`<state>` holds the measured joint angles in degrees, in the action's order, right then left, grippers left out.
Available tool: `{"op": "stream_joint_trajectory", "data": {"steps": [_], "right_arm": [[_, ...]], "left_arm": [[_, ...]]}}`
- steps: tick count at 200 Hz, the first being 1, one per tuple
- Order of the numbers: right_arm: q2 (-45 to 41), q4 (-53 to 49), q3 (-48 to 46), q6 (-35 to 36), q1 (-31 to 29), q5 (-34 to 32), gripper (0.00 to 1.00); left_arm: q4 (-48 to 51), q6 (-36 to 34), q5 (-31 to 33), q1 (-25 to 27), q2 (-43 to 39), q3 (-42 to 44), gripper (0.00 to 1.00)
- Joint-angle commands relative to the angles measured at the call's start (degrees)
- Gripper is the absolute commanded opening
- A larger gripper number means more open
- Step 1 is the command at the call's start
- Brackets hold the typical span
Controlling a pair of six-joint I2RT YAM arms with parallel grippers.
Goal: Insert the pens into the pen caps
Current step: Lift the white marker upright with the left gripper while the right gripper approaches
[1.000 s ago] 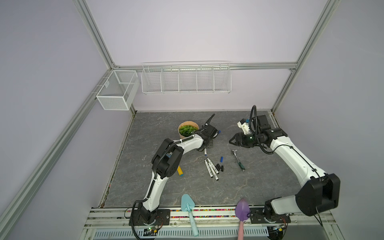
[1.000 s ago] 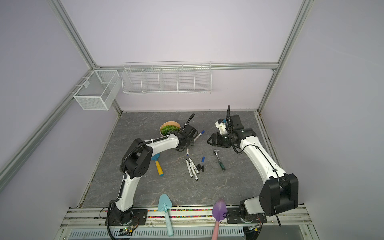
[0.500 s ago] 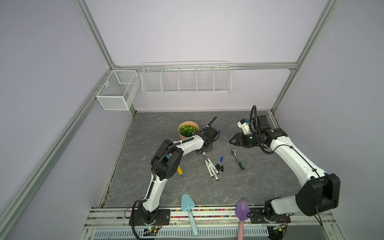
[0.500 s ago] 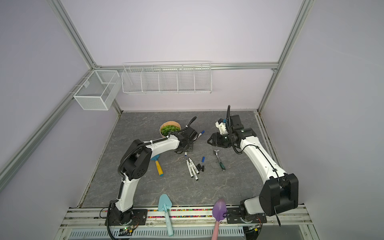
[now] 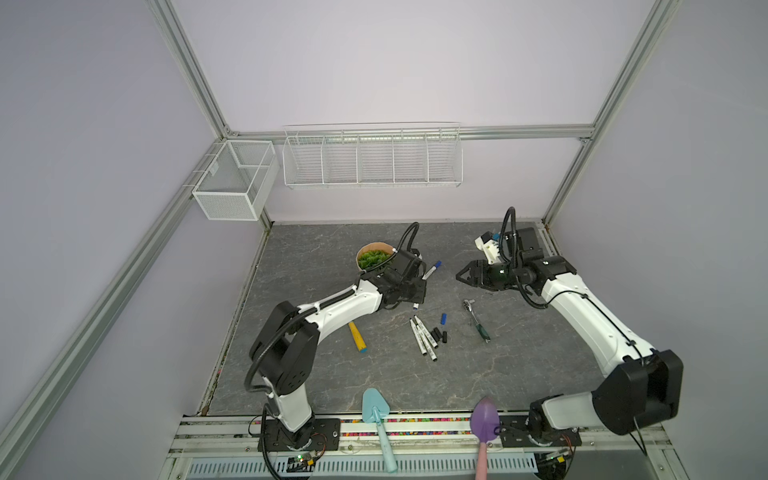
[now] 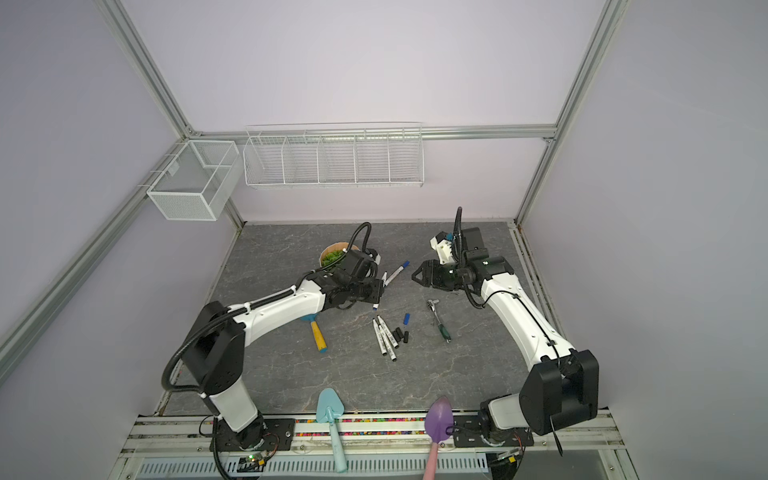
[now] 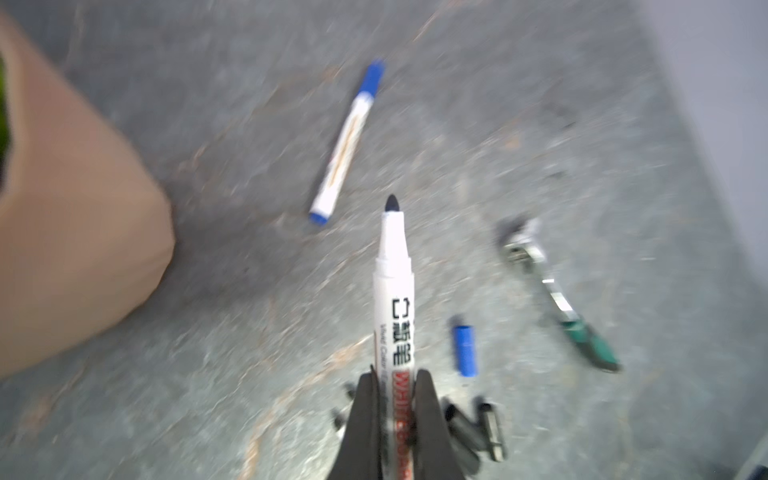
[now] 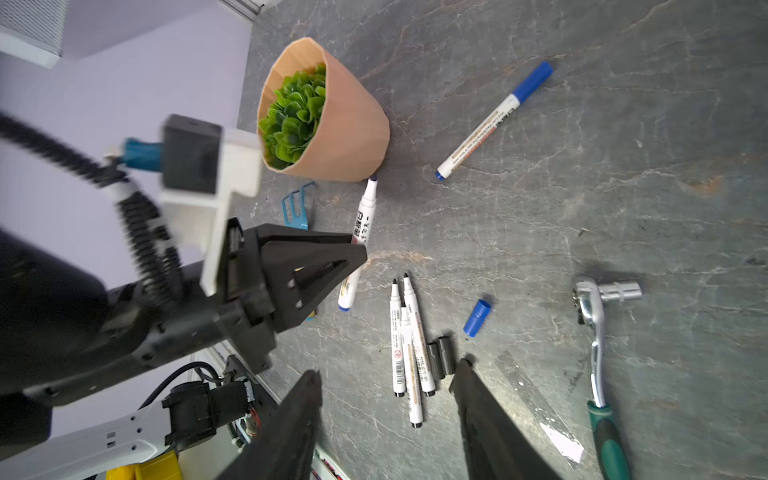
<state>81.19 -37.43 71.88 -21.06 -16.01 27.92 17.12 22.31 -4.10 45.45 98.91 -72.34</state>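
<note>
Holding one uncapped pen (image 7: 393, 291) clamped tight in our left gripper (image 7: 395, 374), just beside the plant pot (image 8: 353, 124), we judge the pick done and the capping ahead. Our right gripper (image 8: 388, 368) hovers half open and empty. Next we need the loose blue cap (image 8: 477, 318), lying farther from the pot near three bare pens (image 8: 409, 353), gripped and lined up with the tip.

Tabletop (image 8: 561, 199) seems free between capped pen (image 8: 490, 120) and ratchet (image 8: 595, 345).
</note>
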Motion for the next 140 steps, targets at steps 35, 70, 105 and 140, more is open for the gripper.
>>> {"op": "stream_joint_trajectory", "data": {"steps": [35, 70, 105, 140], "right_arm": [[5.93, 6.19, 6.26, -3.11, -4.41, 1.87, 0.55], [8.66, 5.78, 7.57, -2.76, -5.26, 0.94, 0.54], [9.89, 5.46, 7.21, -2.06, -5.43, -0.34, 0.54], [11.40, 6.39, 7.25, -2.32, -5.80, 0.93, 0.35]], "left_arm": [[-21.54, 1.30, -13.02, 0.30, -2.44, 6.68, 0.00], [-26.94, 1.62, -12.22, 0.58, -4.89, 9.05, 0.00], [-28.32, 1.60, -11.30, 0.95, -5.64, 9.86, 0.00], [-29.05, 1.33, -11.74, 1.22, -5.93, 10.02, 0.00]]}}
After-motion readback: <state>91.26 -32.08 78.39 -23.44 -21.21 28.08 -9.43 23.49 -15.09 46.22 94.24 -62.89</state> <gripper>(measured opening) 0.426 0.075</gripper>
